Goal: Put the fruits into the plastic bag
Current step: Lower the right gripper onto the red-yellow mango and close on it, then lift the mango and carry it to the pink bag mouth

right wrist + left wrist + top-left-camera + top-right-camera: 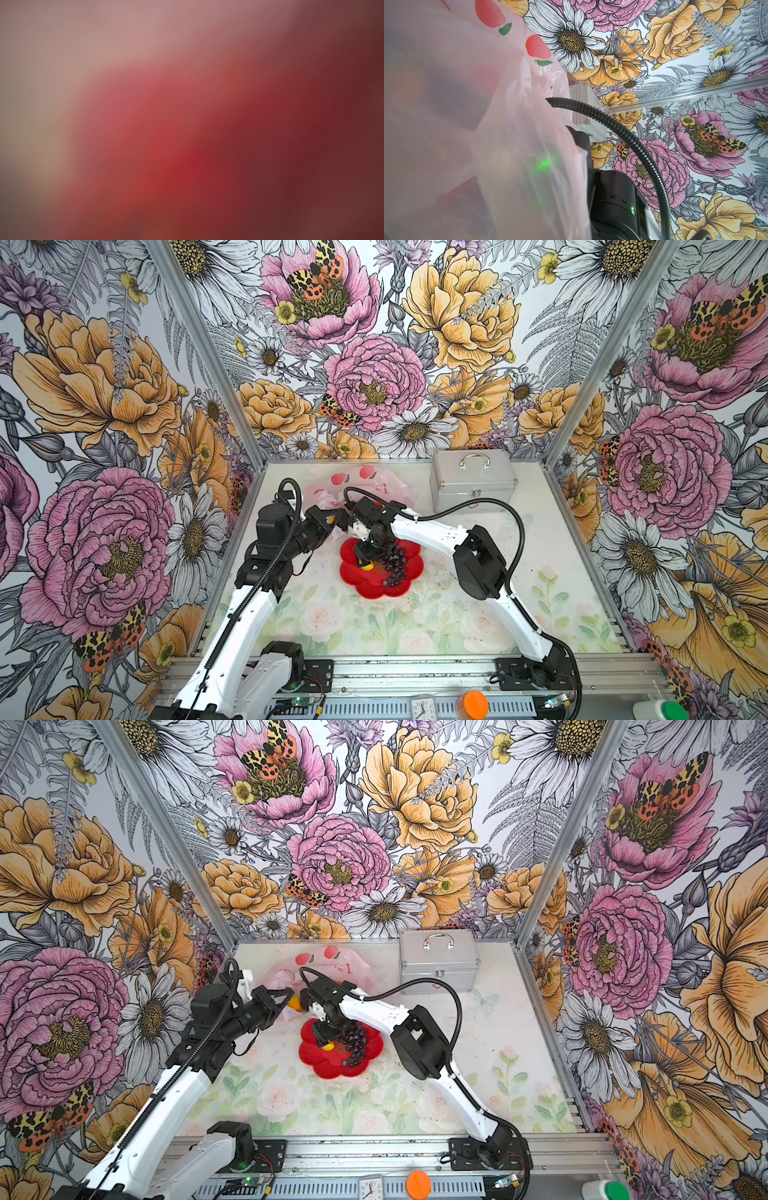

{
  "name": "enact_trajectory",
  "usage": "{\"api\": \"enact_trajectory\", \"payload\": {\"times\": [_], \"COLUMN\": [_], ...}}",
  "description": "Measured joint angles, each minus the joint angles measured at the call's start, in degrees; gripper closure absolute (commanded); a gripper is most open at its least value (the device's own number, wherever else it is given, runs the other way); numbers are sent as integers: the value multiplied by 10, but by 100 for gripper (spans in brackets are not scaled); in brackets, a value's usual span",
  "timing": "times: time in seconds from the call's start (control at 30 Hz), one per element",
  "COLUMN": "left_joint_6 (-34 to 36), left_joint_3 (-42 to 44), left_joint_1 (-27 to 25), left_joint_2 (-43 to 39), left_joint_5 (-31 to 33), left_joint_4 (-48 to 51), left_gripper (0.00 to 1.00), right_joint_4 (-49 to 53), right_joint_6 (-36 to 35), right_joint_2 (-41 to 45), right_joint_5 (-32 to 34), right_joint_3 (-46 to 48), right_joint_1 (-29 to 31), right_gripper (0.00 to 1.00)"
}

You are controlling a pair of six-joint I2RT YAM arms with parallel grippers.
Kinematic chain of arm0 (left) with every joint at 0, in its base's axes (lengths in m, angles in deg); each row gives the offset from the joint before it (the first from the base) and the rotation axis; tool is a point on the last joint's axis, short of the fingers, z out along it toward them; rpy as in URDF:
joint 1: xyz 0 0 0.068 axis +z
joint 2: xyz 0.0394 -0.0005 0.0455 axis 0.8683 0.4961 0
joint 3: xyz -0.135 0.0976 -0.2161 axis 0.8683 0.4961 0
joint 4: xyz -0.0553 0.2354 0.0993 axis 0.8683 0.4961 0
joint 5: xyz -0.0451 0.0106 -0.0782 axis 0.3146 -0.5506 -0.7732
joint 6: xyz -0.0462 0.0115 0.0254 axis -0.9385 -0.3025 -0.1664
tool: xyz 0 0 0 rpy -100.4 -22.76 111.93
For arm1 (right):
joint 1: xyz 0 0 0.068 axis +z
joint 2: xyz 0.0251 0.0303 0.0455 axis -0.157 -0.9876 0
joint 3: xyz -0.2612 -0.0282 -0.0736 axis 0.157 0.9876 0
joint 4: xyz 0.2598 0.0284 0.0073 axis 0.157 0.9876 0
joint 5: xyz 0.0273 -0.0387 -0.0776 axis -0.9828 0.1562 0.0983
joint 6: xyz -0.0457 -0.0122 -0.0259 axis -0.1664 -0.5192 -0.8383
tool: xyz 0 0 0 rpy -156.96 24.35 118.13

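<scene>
Both top views: left pincer [289, 994] sits pinched shut on the plastic bag [328, 969] rim. Right pincer [363, 559] hangs over yellow fruit [366, 567] on red plate [374, 589], beside grape bunch [395, 562]; its gap cannot be told.

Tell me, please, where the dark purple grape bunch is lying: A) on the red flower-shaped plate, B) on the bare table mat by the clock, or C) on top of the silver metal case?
A: in a top view the grape bunch lies on the red plate, well clear of the case.
</scene>
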Motion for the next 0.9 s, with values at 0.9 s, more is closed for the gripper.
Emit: {"api": "enact_trajectory", "payload": {"times": [0.9], "left_joint_6": [14], "left_joint_3": [-1], "left_joint_1": [-14], "left_joint_2": [10], "left_joint_5": [0], "left_joint_4": [1], "left_gripper": [100], "right_joint_4": [23], "right_joint_6": [61], "right_joint_2": [335], "right_joint_5": [-236], "right_joint_3": [290], "right_joint_1": [-55], "right_gripper": [52]}}
